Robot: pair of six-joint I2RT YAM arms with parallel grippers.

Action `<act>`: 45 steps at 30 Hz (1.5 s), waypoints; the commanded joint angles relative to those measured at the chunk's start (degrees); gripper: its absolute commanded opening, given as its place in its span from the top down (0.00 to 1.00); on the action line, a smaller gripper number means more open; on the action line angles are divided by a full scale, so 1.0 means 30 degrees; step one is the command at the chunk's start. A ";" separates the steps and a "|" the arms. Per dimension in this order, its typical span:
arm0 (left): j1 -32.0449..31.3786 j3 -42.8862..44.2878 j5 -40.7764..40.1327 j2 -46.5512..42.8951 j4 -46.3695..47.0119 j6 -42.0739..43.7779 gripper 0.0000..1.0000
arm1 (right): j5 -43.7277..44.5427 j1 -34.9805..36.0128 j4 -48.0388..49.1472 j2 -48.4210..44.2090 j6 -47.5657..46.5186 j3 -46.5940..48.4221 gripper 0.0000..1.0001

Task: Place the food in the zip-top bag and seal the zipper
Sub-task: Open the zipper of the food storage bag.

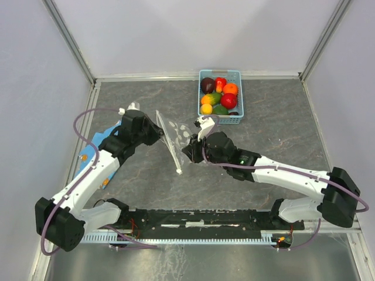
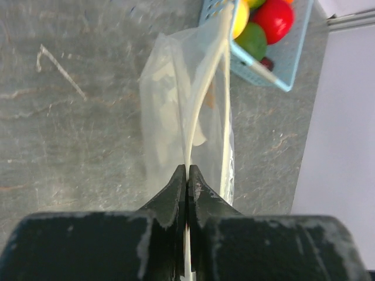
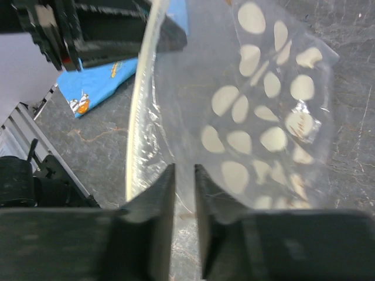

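Zip-top bag, clear with white oval spots, stands on edge at the centre of the overhead frame, raised between two robot arms. The left gripper is clamped tight on the whitish zipper at the bag's mouth, and the two sides of the mouth curve apart beyond it. The right gripper shows a narrow gap between its fingers, with bag film just ahead, so it looks released rather than pinching. The food, glossy toy fruits and vegetables, all sits in a light-blue basket at upper centre, apart from the bag. No piece shows inside the bag. My judgement is that the task is barely begun: every piece has yet to go in, and the zipper is not yet sealed.
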 commanded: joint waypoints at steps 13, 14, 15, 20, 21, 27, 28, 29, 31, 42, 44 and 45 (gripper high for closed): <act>-0.3997 0.7094 -0.5832 0.1854 -0.6416 0.2702 0.97 | 0.1223 -0.0064 -0.4329 -0.0522 0.0013 0.5601 0.31; -0.4377 0.7342 -0.6166 0.2139 -0.6550 0.2658 0.97 | 0.1546 -0.0049 -0.4233 -0.0483 0.0099 0.5597 0.29; -0.4688 0.7522 -0.6601 0.2428 -0.6721 0.2674 0.97 | 0.2132 -0.0040 -0.4276 -0.0446 0.0286 0.5597 0.29; -0.5830 0.8085 -0.7245 0.3773 -0.7159 0.2632 0.97 | 0.4647 -0.0203 -0.4344 -0.0241 0.1072 0.5635 0.26; -0.5980 0.8124 -0.7343 0.3877 -0.7156 0.2583 0.97 | 0.4875 -0.0315 -0.4367 -0.0114 0.1257 0.5697 0.25; -0.6913 0.8952 -0.7944 0.4425 -0.7185 0.2724 0.97 | 0.4484 -0.1454 -0.4350 0.0353 0.2648 0.6176 0.24; -0.7049 0.9090 -0.8031 0.4460 -0.7185 0.2759 0.97 | 0.4338 -0.1633 -0.4412 0.0443 0.2864 0.6281 0.24; -0.7172 0.9209 -0.8122 0.4486 -0.7185 0.2789 0.97 | 0.4155 -0.1831 -0.4386 0.0480 0.3070 0.6345 0.23; -0.7379 0.9345 -0.8236 0.4487 -0.7159 0.2783 0.97 | 0.3298 -0.2345 -0.4212 0.0556 0.3422 0.6417 0.23; -0.7683 0.9835 -0.7685 0.5224 -0.6474 0.3561 0.97 | -0.0088 -0.3846 -0.4116 0.0929 0.3682 0.6714 0.17; -0.7814 1.0092 -0.7665 0.5356 -0.6467 0.3743 0.97 | -0.0464 -0.4048 -0.4347 0.1252 0.3756 0.6823 0.16; -0.7868 1.0181 -0.7692 0.5408 -0.6454 0.3868 0.97 | -0.0919 -0.4194 -0.4448 0.1471 0.3852 0.6940 0.16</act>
